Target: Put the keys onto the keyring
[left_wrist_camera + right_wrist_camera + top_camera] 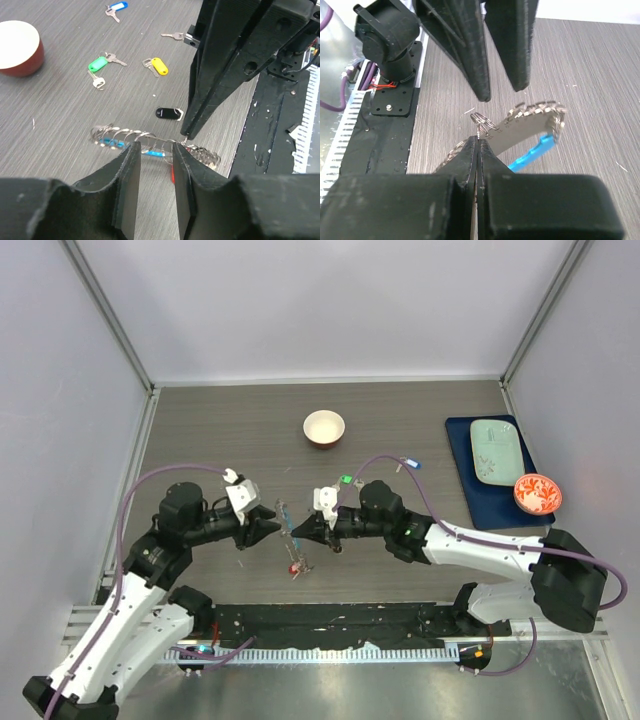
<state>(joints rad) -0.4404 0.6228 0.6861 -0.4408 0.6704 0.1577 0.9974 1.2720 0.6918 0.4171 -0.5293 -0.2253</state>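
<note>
At the centre of the top view, the keyring (290, 538) is pinched by the right gripper (477, 143), its jaws pressed flat together on the beaded wire near one end. The left gripper (155, 150) is held part open just beside the coil, with nothing gripped.

Trouble can be expected here. The loop is carried by one thin pinch, so it could be twisted loose or dropped if knocked by the left fingers (462, 47).

No key is held. The black-tagged key (169, 113), yellow-tagged key (159, 65) and green-tagged key (98, 64) are seen on the table (60, 110), in the upper half of the left wrist view.

The ring's opening cannot be made out. A red item (293, 568) below it cannot be identified.
</note>
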